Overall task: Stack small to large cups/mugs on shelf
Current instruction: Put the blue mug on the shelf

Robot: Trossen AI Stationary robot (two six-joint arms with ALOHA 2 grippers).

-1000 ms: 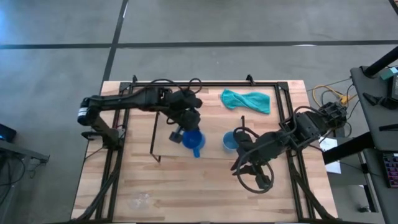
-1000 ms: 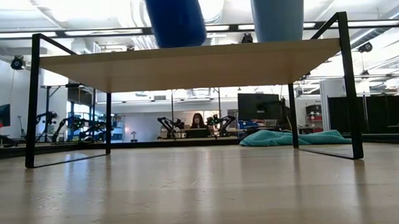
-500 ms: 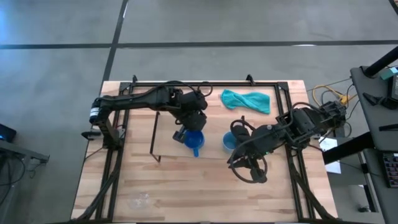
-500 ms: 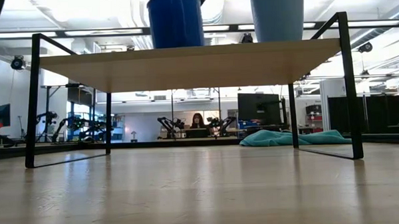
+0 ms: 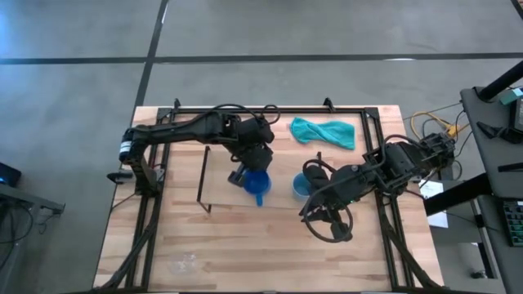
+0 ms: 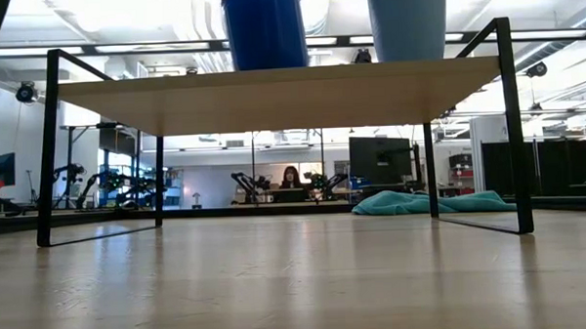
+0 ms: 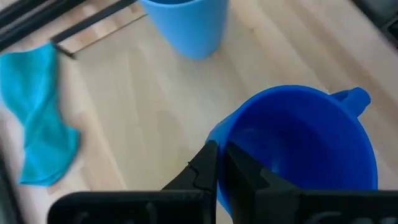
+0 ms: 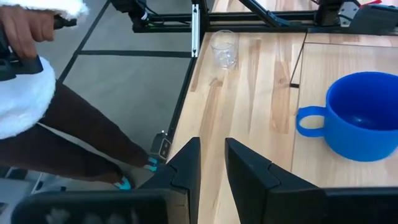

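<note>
Dark blue mug [image 5: 257,185] upright on shelf [image 5: 221,175], mouth up, handle toward table's front edge, rim pinched by left gripper [image 5: 244,174], light blue cup [image 5: 301,186] beside, right gripper [image 8: 211,163] slightly parted, empty.

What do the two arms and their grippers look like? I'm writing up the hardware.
Both arms are dark, jointed, with black cables looping alongside. The left arm has a pale band near its base. The left gripper and right gripper each have two black, angular, tapering fingers.
</note>
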